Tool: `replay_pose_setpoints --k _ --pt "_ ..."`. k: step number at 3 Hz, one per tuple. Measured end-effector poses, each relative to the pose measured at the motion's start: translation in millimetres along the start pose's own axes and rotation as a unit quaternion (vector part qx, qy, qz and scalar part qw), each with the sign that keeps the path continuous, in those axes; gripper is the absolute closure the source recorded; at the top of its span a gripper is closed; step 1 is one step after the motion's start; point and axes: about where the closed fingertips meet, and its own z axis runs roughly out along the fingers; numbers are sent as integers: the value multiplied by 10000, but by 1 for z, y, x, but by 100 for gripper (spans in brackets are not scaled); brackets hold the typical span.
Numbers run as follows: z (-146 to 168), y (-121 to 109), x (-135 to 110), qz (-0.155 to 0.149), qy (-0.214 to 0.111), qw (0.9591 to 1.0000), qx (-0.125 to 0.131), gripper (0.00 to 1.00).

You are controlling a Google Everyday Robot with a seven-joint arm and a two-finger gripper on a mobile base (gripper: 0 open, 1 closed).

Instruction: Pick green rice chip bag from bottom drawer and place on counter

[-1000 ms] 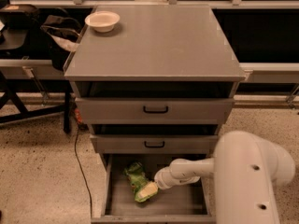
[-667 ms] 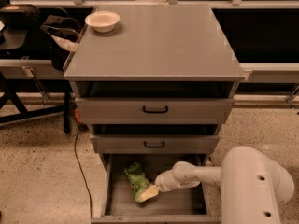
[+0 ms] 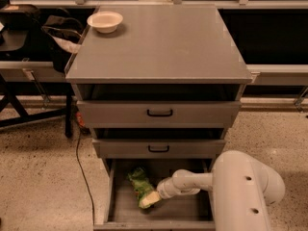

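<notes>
Compared with one second ago, the big white arm [image 3: 240, 191] is lower and sits nearer to the front of the cabinet, and its thin forearm reaches more flat into the bottom drawer [image 3: 183, 214] from the right side. The gripper [image 3: 150, 199] itself is almost at the same place as before: inside the open drawer, at the left part of it, with its pale tip touching the near end of the green rice chip bag [image 3: 138, 181]. The bag does not seem to move either; it lies on the drawer floor, left of the middle, and goes from the gripper toward the far side. I judge that the arm is settling down for the grasp and the lifting is not yet begun, so the bigger part of the task remains. If the gripper is open or closed on the bag, I cannot tell. Now the count: one green bag, one gripper on one arm, three drawers, of which only the bottom one is pulled out fully, and two black handles, one on the top drawer [image 3: 160, 113] and one on the middle drawer [image 3: 158, 149]. There is one counter [image 3: 163, 47], and on its far left corner stands one white bowl [image 3: 105, 21], well apart from the bag.
</notes>
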Motion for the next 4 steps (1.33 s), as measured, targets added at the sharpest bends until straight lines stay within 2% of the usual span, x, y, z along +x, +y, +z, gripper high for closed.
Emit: replay_pose_setpoints --k 1,2,3,4 --pt "25 -6 3 146 162 9997 142 0" --pt "39 -9 4 217 259 9993 171 0" --pt "39 -9 4 214 261 9993 170 19" --pt "39 -9 4 214 261 9993 170 42"
